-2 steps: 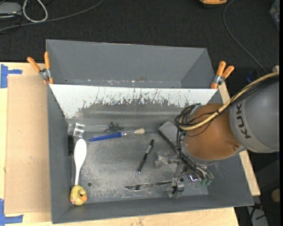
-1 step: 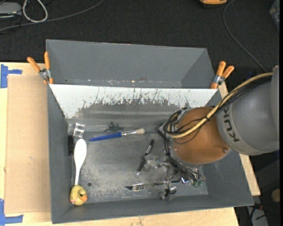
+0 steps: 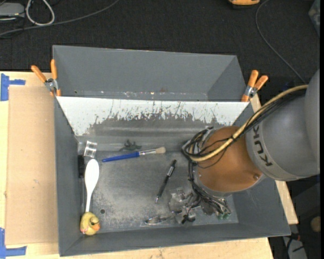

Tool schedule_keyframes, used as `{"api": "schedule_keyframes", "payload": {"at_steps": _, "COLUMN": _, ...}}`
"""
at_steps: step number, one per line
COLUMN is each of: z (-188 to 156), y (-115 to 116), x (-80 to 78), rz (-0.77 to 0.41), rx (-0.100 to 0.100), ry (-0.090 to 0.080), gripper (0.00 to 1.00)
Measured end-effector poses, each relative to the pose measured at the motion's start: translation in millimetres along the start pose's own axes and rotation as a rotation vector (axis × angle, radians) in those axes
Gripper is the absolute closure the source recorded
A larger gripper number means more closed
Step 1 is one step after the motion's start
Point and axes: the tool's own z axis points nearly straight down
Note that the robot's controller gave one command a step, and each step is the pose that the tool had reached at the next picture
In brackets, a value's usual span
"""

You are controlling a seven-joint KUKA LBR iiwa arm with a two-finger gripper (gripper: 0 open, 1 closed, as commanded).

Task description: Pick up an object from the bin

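Descent-to-grasp step, I judge — claw low in the lower-right corner of the grey metal bin, over a tangle of small silvery and dark bits; thin black pen just left. Claw's opening hidden — cannot tell. Next: secure one piece, lift straight.

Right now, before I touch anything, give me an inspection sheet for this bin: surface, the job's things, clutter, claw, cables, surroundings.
surface: grey bin, floor scuffed, back wall streaked.
job's things: a small heap of dark and metal bits at front right, beside the claw.
clutter: white spoon, yellow duck, blue-handled brush, black pen, the spoon touching the duck.
grippers: the claw sits low at the heap; open or shut cannot be told.
cables: black and yellow cables loop over the arm's orange cover.
surroundings: loose cords on the dark floor behind the bin.
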Motion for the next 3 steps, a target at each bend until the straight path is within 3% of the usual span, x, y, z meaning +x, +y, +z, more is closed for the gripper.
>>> {"api": "schedule_keyframes", "payload": {"at_steps": 1, "z": -0.2, "y": 0.0, "x": 0.1, "rz": 0.001, "rx": 0.000, "ry": 0.000, "gripper": 1.00}}
{"api": "schedule_keyframes", "payload": {"at_steps": 2, "z": -23.5, "y": 1.1, "x": 2.5, "rz": 0.001, "rx": -0.002, "ry": 0.007, "gripper": 1.00}}
{"api": "schedule_keyframes", "payload": {"at_steps": 3, "z": -49.4, "y": 1.5, "x": 1.6, "rz": 0.001, "rx": -0.001, "ry": 0.004, "gripper": 1.00}}
